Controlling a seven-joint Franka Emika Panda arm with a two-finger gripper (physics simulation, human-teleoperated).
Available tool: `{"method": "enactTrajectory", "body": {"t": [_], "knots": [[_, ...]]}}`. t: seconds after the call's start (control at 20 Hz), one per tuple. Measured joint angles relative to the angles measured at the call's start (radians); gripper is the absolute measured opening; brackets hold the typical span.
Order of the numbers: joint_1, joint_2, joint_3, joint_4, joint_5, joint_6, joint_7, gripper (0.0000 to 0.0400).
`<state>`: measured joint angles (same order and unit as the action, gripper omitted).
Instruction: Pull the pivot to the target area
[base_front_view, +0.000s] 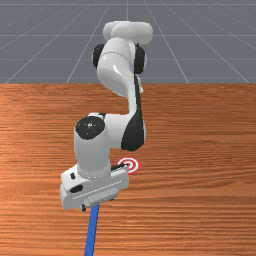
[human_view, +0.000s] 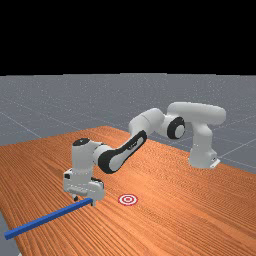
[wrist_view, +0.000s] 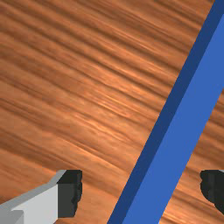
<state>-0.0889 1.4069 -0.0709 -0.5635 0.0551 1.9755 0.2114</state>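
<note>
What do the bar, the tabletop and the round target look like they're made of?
Bar: perhaps painted wood or plastic, flat even blue. Tabletop: wood, streaky orange-brown grain. Target: possibly a printed disc, crisp red-white rings; material unclear.

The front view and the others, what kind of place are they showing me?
Probably a simulated robotics test scene: a white and grey robot arm on an orange-brown wooden table, a red-and-white bullseye target, and a plain gridded floor under black background.
</note>
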Motion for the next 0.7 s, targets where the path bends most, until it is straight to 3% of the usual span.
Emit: {"method": "enactTrajectory", "body": {"t": [0.45, 0.55, 0.6, 0.65, 0.7], "knots": [[0.0, 0.0, 0.0, 0.0, 0.0, 0.0, 0.0, 0.04], [0.048, -0.004, -0.088, -0.025, -0.078, 0.018, 0.085, 0.04], [0.067, -0.004, -0.122, -0.027, -0.107, 0.01, 0.115, 0.0247], [0.079, -0.014, -0.14, -0.04, -0.123, 0.007, 0.13, 0.0154], [0.074, -0.051, -0.119, -0.093, -0.106, 0.031, 0.111, 0.0132]]}}
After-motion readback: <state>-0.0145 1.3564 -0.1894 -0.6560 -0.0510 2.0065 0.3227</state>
